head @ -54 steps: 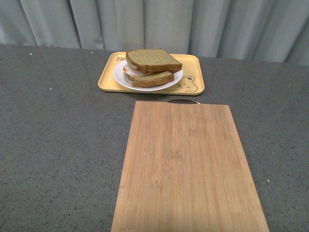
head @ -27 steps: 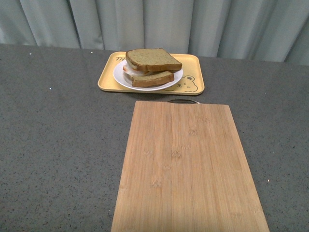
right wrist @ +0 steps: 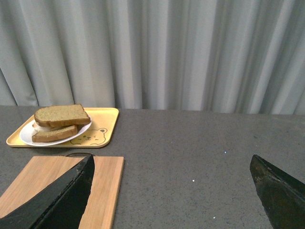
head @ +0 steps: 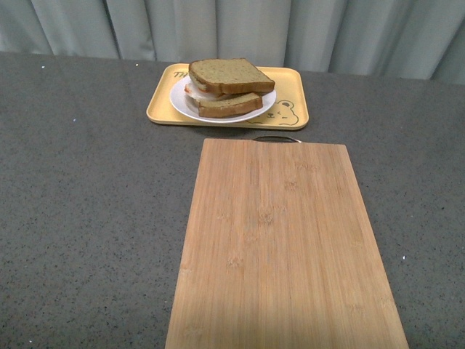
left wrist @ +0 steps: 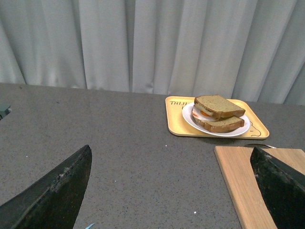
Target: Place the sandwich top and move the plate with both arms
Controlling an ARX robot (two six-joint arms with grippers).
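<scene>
Top slice [head: 230,75] already sits skewed on the egg slice on the plate [head: 183,107] in the tray [head: 161,102] beyond the board [head: 280,240]; both grippers [left wrist: 171,191] [right wrist: 171,191] spread, empty; I fear an uneven two-arm lift tipping it off.

The only lettering I can find is brown print on the yellow tray [left wrist: 177,119], at its corner beside the plate [left wrist: 188,116]; it starts "TH", and I cannot read the rest.
</scene>
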